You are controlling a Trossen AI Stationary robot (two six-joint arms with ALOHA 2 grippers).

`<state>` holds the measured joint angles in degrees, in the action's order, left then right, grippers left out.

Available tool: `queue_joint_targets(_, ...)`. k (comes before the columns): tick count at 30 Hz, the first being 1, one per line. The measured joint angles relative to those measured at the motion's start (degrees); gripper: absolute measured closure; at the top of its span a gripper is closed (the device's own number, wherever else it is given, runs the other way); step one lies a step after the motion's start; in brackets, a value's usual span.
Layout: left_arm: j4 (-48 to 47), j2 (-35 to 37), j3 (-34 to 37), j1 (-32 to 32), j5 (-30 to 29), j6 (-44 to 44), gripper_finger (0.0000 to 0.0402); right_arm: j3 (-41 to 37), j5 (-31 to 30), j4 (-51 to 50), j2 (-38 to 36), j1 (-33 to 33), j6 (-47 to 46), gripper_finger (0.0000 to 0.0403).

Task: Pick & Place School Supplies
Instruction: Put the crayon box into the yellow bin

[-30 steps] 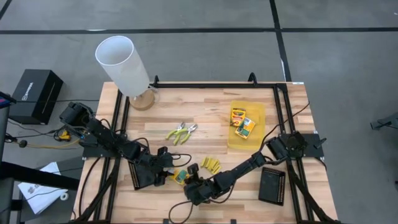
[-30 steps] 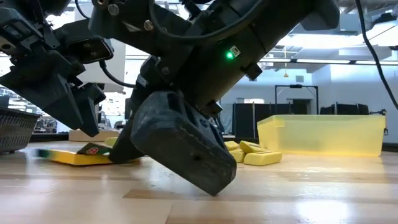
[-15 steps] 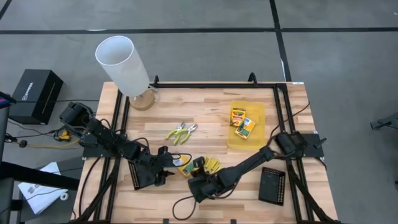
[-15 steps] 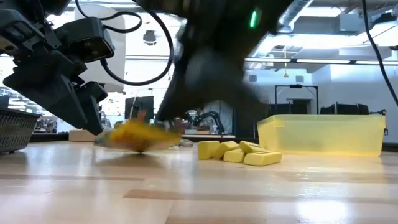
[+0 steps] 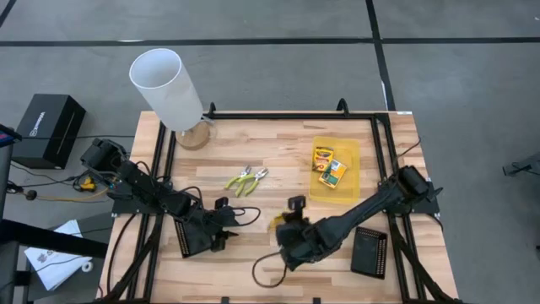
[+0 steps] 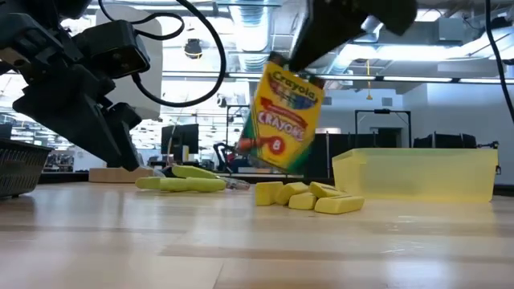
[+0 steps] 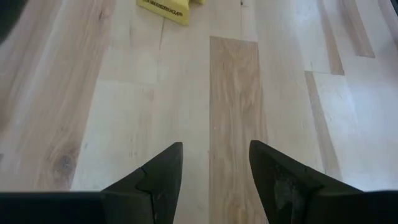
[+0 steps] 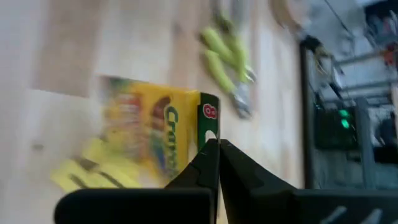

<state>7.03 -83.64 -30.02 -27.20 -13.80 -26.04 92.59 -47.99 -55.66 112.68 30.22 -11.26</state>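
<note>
The right gripper [image 8: 214, 146] is pinched shut on a small flat yellow-and-green printed crayon box [image 6: 283, 112], holding it by its top edge clear of the light wooden table [image 5: 278, 156]; in the low view the box hangs tilted in the air, above and just to the side of a little heap of short yellow sticks [image 6: 309, 196] that lie on the wood. From above, this gripper sits near the front middle of the table, with only a sliver of yellow showing at its tip (the arm itself covers most of the box there). The left gripper [image 7: 214, 165] hovers low over bare wood at the front left, its two dark fingers [image 7: 155, 174] spread apart with nothing between them. Toward the middle of the table lie two small metal plier-like tools with yellow-green handles [image 5: 245, 179], flat on the wood and apart from both grippers. On the right side rests a flat translucent yellow tray [image 5: 349, 152], and inside it two more yellow-and-green printed boxes [image 5: 329, 166] lie side by side, touching. A black square mesh tray [image 5: 369, 252] sits at the front right corner, just beside the right arm. A tall white cylinder on a round wooden base [image 5: 167, 87] stands at the back left corner.
</note>
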Motion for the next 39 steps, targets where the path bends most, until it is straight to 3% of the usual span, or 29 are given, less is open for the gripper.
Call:
queue_joint_targets(9,0.7,0.0,0.0,0.3,-0.2,0.5,0.0221,0.0,-3.1,-18.2,-3.8,-3.0,-9.6,0.0403)
queue_joint_targets(22,1.1,0.0,0.0,0.3,-0.2,0.5,0.0221,-0.6,-6.3,-34.4,-9.5,-7.2,-19.0,0.0403)
queue_joint_targets(29,1.3,0.0,0.0,0.3,-0.1,0.5,0.0221,-8.8,-6.0,-34.3,-18.5,-10.3,-21.8,0.0403)
queue_joint_targets(39,1.8,0.0,0.0,0.3,0.0,0.5,0.0221,-30.4,-0.1,-28.1,-33.5,-14.0,-28.0,0.0403)
